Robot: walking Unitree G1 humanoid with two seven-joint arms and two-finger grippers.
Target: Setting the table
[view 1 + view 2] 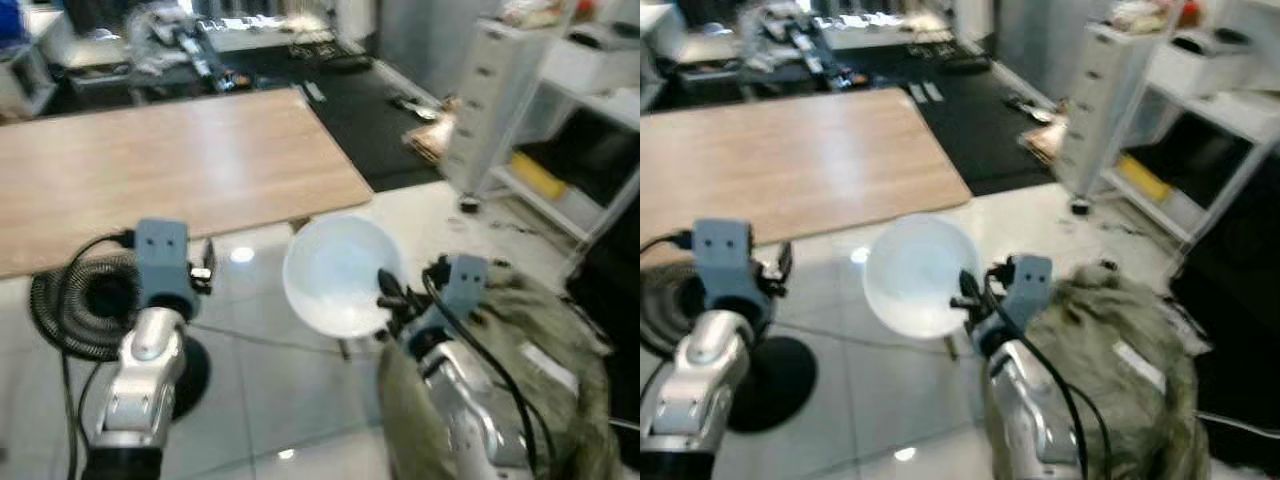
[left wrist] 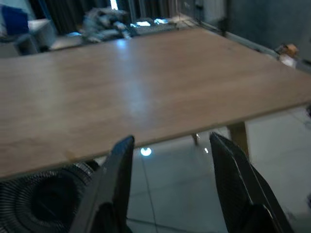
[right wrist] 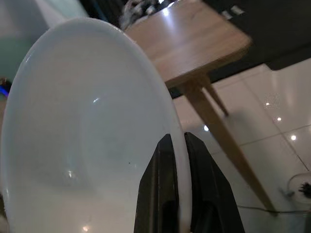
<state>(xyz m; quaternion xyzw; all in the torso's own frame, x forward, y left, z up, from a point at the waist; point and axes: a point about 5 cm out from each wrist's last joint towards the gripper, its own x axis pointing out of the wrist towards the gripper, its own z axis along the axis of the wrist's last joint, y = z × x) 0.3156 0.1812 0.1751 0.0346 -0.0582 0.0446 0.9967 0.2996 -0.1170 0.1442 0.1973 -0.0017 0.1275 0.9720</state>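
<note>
A bare wooden desk (image 1: pixel 170 165) stretches ahead of both hands, its near edge just beyond the left hand and its corner just past the right one; a black coiled fan (image 1: pixel 85 295) sits on the tiled floor (image 1: pixel 250 400) below the left hand, under the desk edge; a crumpled olive cloth (image 1: pixel 1110 350) lies heaped beside the right arm; the white bowl (image 1: pixel 340 272) hangs tilted over the floor, short of the desk corner, its rim pinched between the fingers of the right hand (image 3: pixel 177 179); the left hand (image 2: pixel 172 170) is held up before the desk edge, fingers spread and holding nothing.
</note>
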